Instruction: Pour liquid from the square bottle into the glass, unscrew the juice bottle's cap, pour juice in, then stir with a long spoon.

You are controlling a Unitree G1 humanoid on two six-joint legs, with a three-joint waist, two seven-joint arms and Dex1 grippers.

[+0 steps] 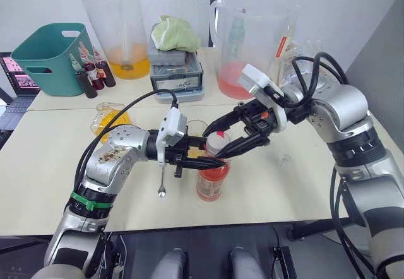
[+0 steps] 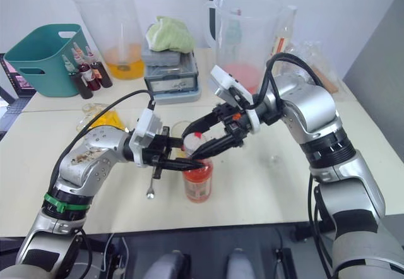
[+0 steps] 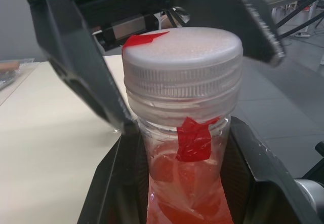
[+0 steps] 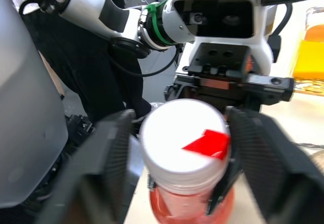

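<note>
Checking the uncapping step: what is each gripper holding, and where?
Left gripper clamps the juice bottle by its neck; right gripper straddles the cap, open.

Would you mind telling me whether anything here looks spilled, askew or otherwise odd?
Nothing looks spilled or damaged. The juice bottle stands upright on the table, its cap on, and the long spoon lies flat beside it. The one oddity is red tape on the cap and neck.

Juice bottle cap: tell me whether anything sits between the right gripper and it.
Nothing visible does. The right gripper has one finger on each side of the cap, open, with small gaps left. The left gripper clamps the juice bottle lower down, below the cap.
</note>
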